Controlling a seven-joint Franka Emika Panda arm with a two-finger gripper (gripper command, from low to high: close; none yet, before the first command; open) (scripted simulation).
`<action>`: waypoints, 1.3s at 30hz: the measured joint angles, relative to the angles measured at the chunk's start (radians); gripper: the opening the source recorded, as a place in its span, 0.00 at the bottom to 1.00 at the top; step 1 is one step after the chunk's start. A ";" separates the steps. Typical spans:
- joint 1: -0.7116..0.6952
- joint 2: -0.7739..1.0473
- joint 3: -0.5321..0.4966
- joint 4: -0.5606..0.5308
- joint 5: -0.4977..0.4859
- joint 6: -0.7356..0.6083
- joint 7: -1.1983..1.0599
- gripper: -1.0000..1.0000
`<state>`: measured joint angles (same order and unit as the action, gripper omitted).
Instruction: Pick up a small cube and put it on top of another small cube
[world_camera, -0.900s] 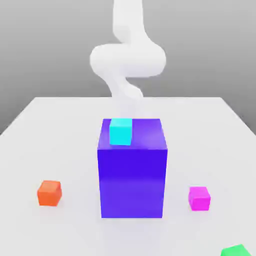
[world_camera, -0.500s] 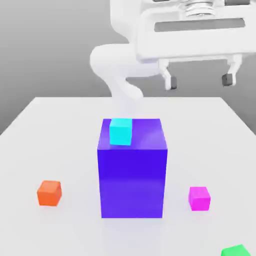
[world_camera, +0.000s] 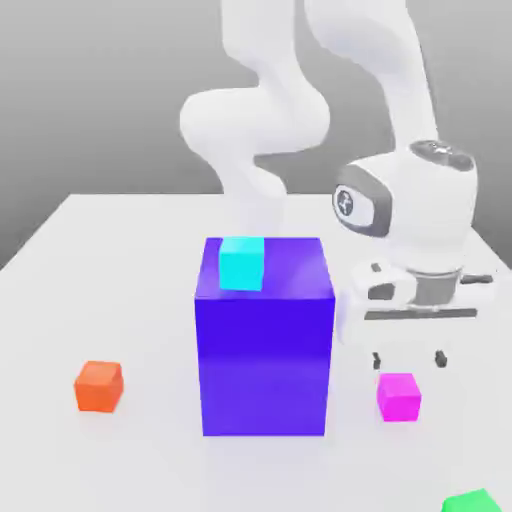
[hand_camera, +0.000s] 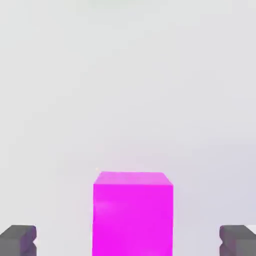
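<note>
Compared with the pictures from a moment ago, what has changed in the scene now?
The gripper has come down from high in the exterior view to just above the magenta cube, open, with a finger on each side in the hand view. It holds nothing yet. The green cube, orange cube, cyan cube and blue block have not moved.

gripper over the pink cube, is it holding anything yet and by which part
Nothing is held. The gripper is open just above the magenta cube, which sits on the table; in the hand view the fingers stand clear of its sides.
</note>
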<state>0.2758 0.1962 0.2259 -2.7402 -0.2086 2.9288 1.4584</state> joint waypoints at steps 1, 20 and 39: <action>0.028 0.036 -0.035 0.007 -0.029 0.028 0.023 0.50; -0.004 -0.080 0.022 0.046 0.115 -0.124 -0.166 0.00; -0.111 0.276 0.021 0.633 0.009 -0.371 -0.771 0.00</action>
<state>0.1644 0.4723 0.2464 -2.1073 -0.1992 2.5577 0.6872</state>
